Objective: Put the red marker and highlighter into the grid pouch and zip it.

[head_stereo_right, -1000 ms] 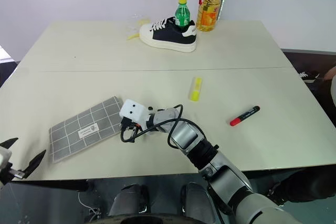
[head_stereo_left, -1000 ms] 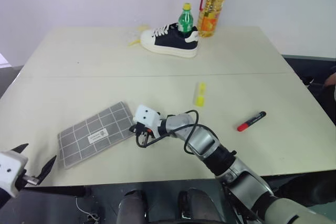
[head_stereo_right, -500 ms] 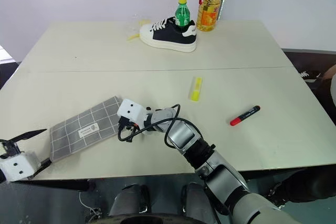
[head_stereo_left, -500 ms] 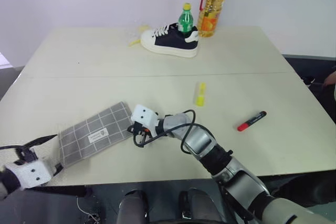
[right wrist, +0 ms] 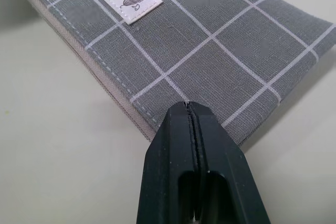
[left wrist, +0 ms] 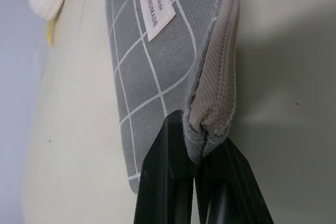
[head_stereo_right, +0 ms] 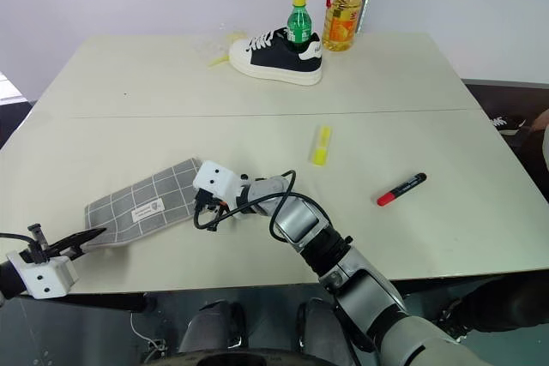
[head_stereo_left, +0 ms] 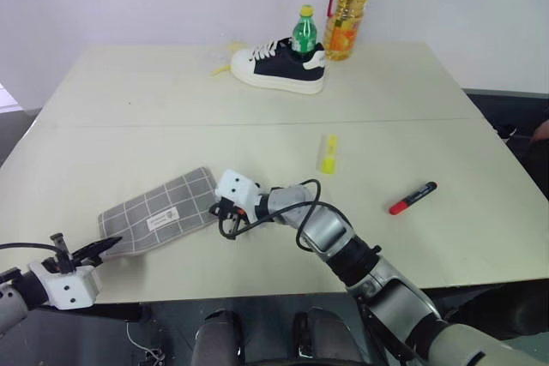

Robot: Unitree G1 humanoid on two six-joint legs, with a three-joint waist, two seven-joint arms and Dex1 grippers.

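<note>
Grid pouch lying with its left end raised a little near the front-left part of the desk, label patch facing up. Left claw pinching the pouch's near corner at the zipper seam, fingers clamped tight on the fabric, that corner bunching up a little between them. Right claw closed with nothing between its fingers, tips resting at the pouch's opposite edge, beside the zipper line; whether pressing on the fabric or just touching, hard to tell. Highlighter lying on the desk near the middle, well apart from the pouch. Red marker lying farther to the right, angled, red cap end pointing toward the front edge, also well apart from the pouch. Both pens sitting outside the pouch. At the far side of the desk, a black-and-white sneaker standing with a green bottle just behind it and a tall oil bottle beside.
</note>
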